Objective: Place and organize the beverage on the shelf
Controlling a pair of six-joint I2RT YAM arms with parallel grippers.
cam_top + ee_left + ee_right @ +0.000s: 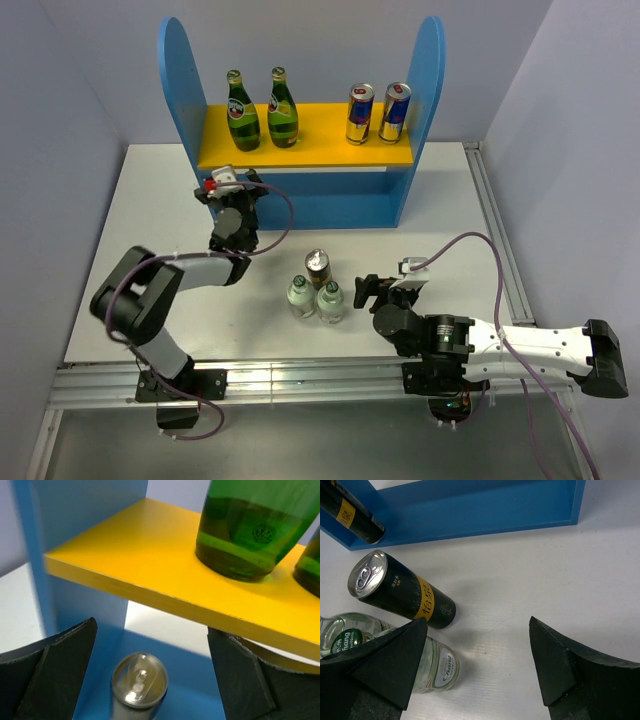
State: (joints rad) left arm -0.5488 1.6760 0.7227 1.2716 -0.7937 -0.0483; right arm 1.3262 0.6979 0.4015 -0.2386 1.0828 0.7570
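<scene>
The shelf (pixel 178 80) holds two green glass bottles (pixel 243 112) on its yellow upper board (pixel 320 140). My left gripper (pixel 232 192) reaches into the lower level at the left, open. In the left wrist view a dark can (pixel 139 680) stands on the blue base between the fingers (pixel 60 670), untouched; the gripper (pixel 151 627) is open. That can also shows in the right wrist view (pixel 352 515). A second dark can (pixel 318 268) and two clear bottles (pixel 300 296) stand mid-table. My right gripper (pixel 362 292) is open and empty just right of them (pixel 477 622).
Two blue-and-silver cans (pixel 377 113) stand at the right of the yellow board. The yellow board's front edge (pixel 165 600) hangs just above the left fingers. A metal rail (pixel 500 250) runs along the table's right edge.
</scene>
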